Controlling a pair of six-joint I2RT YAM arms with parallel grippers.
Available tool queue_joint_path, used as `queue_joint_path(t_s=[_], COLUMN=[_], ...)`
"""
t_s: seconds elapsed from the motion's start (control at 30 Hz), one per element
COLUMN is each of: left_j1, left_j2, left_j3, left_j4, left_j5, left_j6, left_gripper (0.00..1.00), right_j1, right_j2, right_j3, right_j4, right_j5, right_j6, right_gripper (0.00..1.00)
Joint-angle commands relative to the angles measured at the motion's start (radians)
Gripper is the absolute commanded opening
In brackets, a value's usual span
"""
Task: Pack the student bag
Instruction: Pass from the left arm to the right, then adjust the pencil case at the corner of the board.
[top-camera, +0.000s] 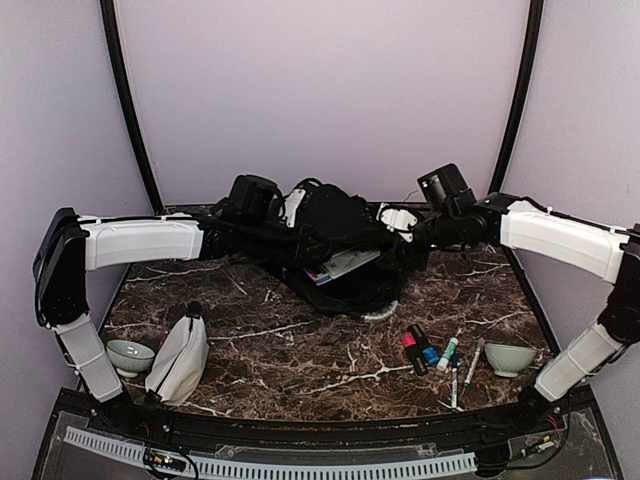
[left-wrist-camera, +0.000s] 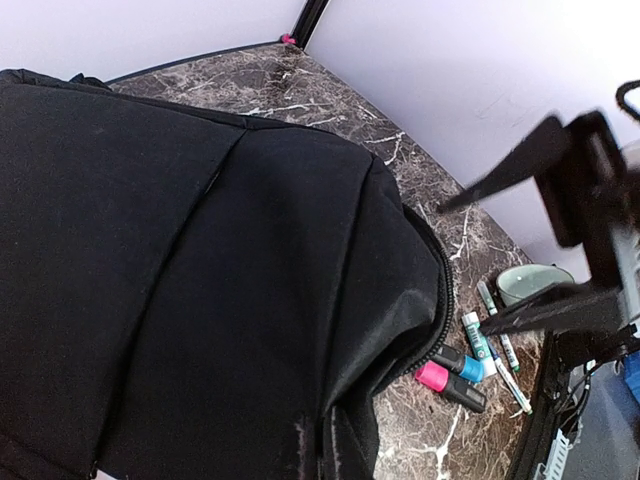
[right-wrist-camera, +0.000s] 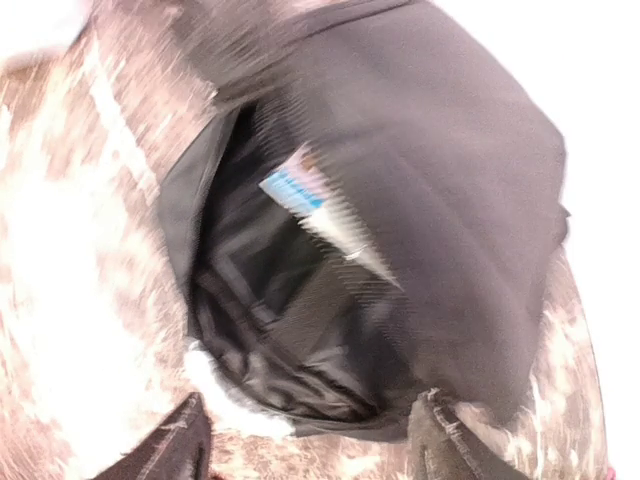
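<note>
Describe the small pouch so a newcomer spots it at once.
On the dark marble table, go to the near left corner. Beside a pale green round bowl stands a white-grey soft fabric pouch with a dark zip along its edge, far smaller than the black fabric backpack behind.

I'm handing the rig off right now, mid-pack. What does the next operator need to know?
Left end effector: shut, at the student bag's middle; whether it pinches fabric is hidden.
Right end effector: open, empty, facing the bag's mouth.
Done: the bag lies open, with a booklet inside.
Not yet packed: markers and pens beside the right bowl, and the white pouch next to the left bowl.
</note>
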Motion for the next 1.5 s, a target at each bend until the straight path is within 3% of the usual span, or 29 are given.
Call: queue_joint_path(t_s=[0.0, 0.37, 0.47, 0.53, 0.6, 0.63, 0.7, 0.8, 0.93, 1.03, 1.3, 1.37, 1.47], left_j1=[0.007, 0.007, 0.007, 0.007, 0.007, 0.007, 0.007, 0.007, 0.007, 0.007, 0.007, 0.006, -0.001], left_j2=[-0.016, -0.02, -0.022, -0.024, -0.024, -0.024, -0.024, -0.044, -0.083, -0.113, -0.206, -0.227, -0.256], left_j3=[0.044, 0.059, 0.066, 0.069, 0.075, 0.086, 0.129, 0.183, 0.224, 0.198, 0.057, 0.038, -0.003], left_j4=[-0.01, -0.042, -0.06, -0.071, -0.091, -0.113, -0.202, -0.413, -0.761, -0.975, -1.22, -1.274, -1.324], left_j5=[0.054, 0.097, 0.1, 0.099, 0.095, 0.094, 0.037, -0.089, -0.339, -0.427, -0.502, -0.507, -0.507], left_j6=[0.022, 0.031, 0.04, 0.043, 0.048, 0.056, 0.065, 0.071, -0.03, -0.131, -0.251, -0.284, -0.305], left_gripper=[0.0, 0.0, 0.0, 0.0, 0.09, 0.17, 0.34, 0.48, 0.56, 0.58, 0.6, 0.85, 0.89], right_j1=[-0.04, -0.044, -0.045, -0.046, -0.046, -0.046, -0.046, -0.046, -0.045, -0.045, -0.046, -0.045, -0.046], right_j2=[-0.055, 0.123, 0.166, 0.189, 0.201, 0.201, 0.202, 0.192, 0.177, 0.179, 0.196, 0.197, 0.199], right_j3=[0.086, 0.116, 0.135, 0.154, 0.166, 0.169, 0.169, 0.156, 0.138, 0.136, 0.141, 0.14, 0.139], right_j4=[-0.005, 0.157, 0.196, 0.204, 0.211, 0.211, 0.211, 0.222, 0.229, 0.229, 0.225, 0.226, 0.225], right_j5=[-0.019, -0.049, -0.013, 0.006, 0.008, 0.001, -0.015, -0.016, -0.032, -0.041, -0.064, -0.067, -0.069], right_j6=[0.116, 0.071, 0.1, 0.113, 0.122, 0.124, 0.127, 0.14, 0.147, 0.152, 0.164, 0.165, 0.165], right_gripper=[0.73, 0.79, 0.75, 0.67, 0.47, 0.42, 0.2, 0.11, 0.1, 0.1, 0.09, 0.09, 0.09])
